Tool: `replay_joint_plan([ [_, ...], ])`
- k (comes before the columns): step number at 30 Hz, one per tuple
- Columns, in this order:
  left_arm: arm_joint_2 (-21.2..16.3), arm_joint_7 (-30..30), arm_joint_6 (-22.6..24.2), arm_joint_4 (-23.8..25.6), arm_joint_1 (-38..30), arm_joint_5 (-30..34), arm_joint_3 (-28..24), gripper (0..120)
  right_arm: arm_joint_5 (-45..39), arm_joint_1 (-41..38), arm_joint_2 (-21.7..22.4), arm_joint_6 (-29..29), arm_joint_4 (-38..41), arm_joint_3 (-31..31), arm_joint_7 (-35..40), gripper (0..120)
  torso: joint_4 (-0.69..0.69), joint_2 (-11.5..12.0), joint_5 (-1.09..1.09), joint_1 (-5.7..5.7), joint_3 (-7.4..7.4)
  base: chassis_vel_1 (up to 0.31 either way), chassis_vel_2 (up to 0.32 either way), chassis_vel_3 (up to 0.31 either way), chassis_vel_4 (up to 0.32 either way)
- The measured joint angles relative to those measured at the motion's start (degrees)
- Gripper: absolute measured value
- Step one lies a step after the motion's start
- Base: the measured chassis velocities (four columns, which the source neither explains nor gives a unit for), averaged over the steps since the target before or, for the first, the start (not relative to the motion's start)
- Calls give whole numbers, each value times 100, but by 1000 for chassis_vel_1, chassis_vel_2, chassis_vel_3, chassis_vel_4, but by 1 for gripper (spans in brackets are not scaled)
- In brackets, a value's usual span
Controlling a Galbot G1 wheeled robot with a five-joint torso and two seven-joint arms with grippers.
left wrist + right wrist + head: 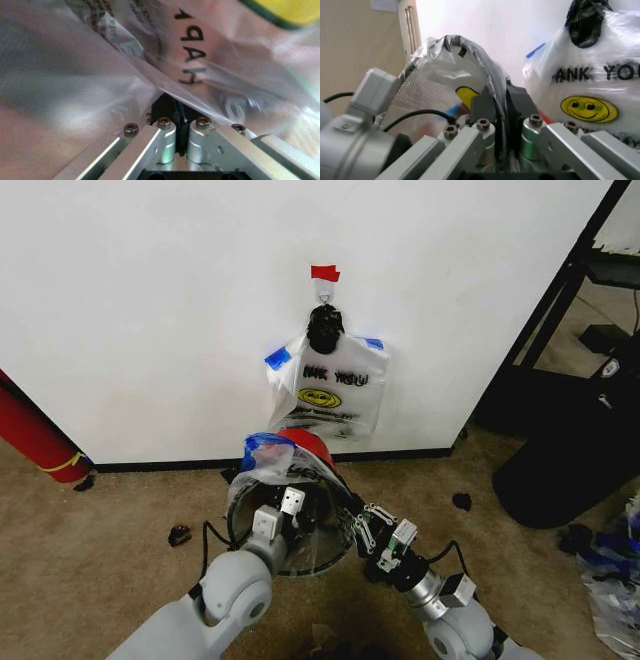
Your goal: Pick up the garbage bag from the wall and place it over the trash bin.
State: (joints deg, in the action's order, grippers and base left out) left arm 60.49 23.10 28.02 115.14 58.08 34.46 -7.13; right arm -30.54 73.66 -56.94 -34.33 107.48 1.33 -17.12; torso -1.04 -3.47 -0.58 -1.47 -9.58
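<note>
My left gripper (180, 112) is pressed together with nothing in its grip: the thin film of the garbage bag (125, 71) drapes across the tips of my two black fingers (162, 108), and the clear plastic with its black lettering billows right over and beyond them. From the head view that gripper (283, 510) sits inside the mouth of the bag (285, 505), which is spread over the trash bin (305, 448) on the floor.

My right gripper (501, 108) is closed on the bag's edge, a pinch of film trapped between its dark fingers (484, 107). Just past them the bag (445, 75) arches up in a clear dome with a patch of yellow print showing through. In the head view this gripper (362, 525) is at the bin's rim, close beside my left one.

Farther out, beyond both grippers, a bundle of bags (335, 390) hangs against the wall (150, 300), gathered under a black knot (325, 330) on a small hook below a red tape strip (325, 273). Its smiley face and THANK YOU print face my right wrist (590, 93).
</note>
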Motion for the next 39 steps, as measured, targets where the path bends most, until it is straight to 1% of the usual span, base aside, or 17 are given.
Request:
replay_joint_plan([
  [2,116,75,-91,-177,-136,0,-63,0,-14,4,-12,3,-2,0,2,1,0,0,0,0,0,0,0,0,0],
  [7,235,163,-185,-355,-292,11,-112,0,-25,8,-40,5,-32,3,5,1,0,0,0,0,0,0,0,0,0],
  [11,246,161,-282,-391,-358,79,-108,0,-26,8,-58,4,-61,2,3,1,0,0,0,0,0,0,0,0,0],
  [16,283,49,-706,-469,-419,329,-29,0,-60,-29,-89,2,-103,-32,-41,1,0,0,0,0,0,0,0,0,0],
  [21,306,26,-894,-616,-436,335,2,0,-134,-60,-106,5,-107,-63,-52,1,0,0,0,0,0,0,0,0,0],
  [25,275,2,-906,-608,-385,328,10,0,-146,-69,-112,8,-112,-63,-57,1,0,0,0,0,0,0,0,0,0],
  [32,71,-209,-875,-282,-112,128,41,0,-239,-96,-116,8,-165,-40,-47,1,0,0,-1,0,0,0,0,0,0],
  [37,-273,-394,-714,432,458,62,232,0,-457,-229,-174,42,-406,-26,57,1,0,0,0,0,0,0,0,0,0],
  [39,-292,-405,-710,467,492,57,245,0,-473,-235,-178,48,-415,-26,64,1,0,0,0,0,0,0,0,0,0],
])
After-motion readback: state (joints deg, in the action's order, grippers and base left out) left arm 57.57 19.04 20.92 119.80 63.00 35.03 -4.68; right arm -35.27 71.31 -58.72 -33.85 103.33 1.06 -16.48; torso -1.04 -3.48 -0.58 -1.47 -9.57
